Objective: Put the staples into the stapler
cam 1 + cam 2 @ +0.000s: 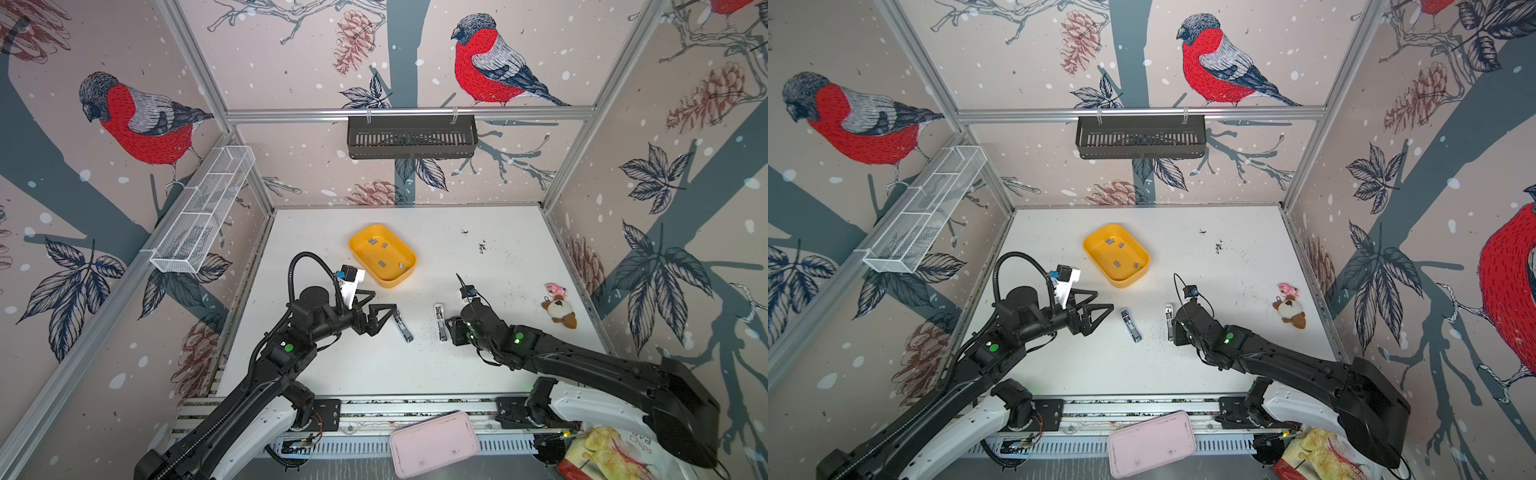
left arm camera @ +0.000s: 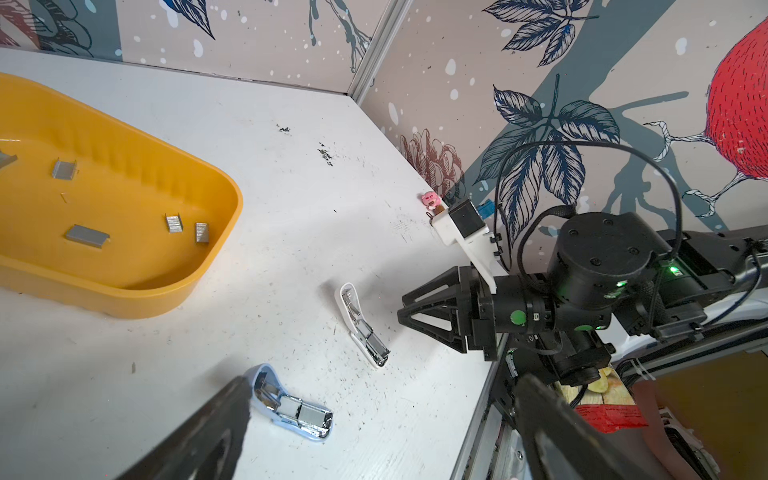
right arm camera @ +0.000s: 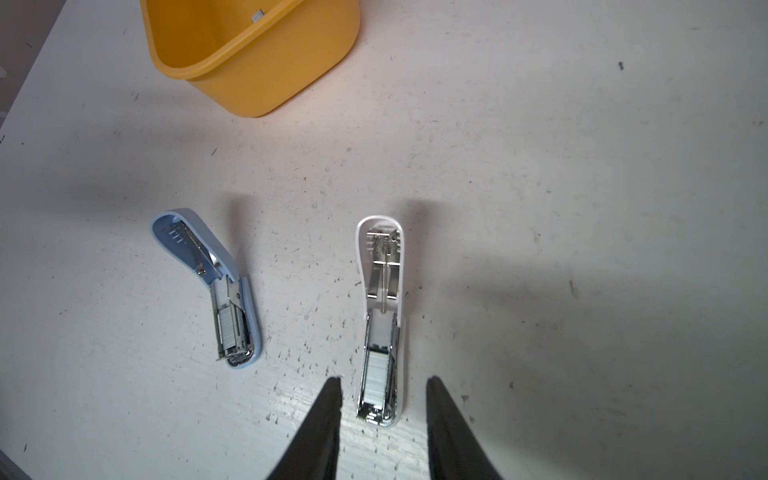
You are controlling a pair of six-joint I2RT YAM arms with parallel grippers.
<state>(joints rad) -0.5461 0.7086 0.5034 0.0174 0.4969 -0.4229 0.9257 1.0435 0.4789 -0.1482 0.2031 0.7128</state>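
Note:
Two mini staplers lie opened flat on the white table: a blue stapler (image 1: 403, 326) (image 2: 293, 409) (image 3: 220, 291) and a white stapler (image 1: 439, 322) (image 2: 361, 328) (image 3: 382, 316). Each shows a grey strip in its metal channel. Several loose staples (image 1: 382, 263) (image 2: 87, 236) rest in the yellow tray (image 1: 395, 284) (image 3: 266, 79) behind them. My left gripper (image 1: 385, 300) (image 2: 380, 392) stands wide open just left of the blue stapler, holding nothing. My right gripper (image 1: 448, 330) (image 3: 382, 384) is open, its fingers above the table just right of the white stapler, not yet around it.
A plush toy (image 1: 559, 309) and a small pink figure (image 1: 555, 289) lie at the right. A pink case (image 1: 434, 444) and a chips bag (image 1: 611, 453) sit beyond the front rail. A black basket (image 1: 411, 137) and a white wire basket (image 1: 203, 208) hang on the walls.

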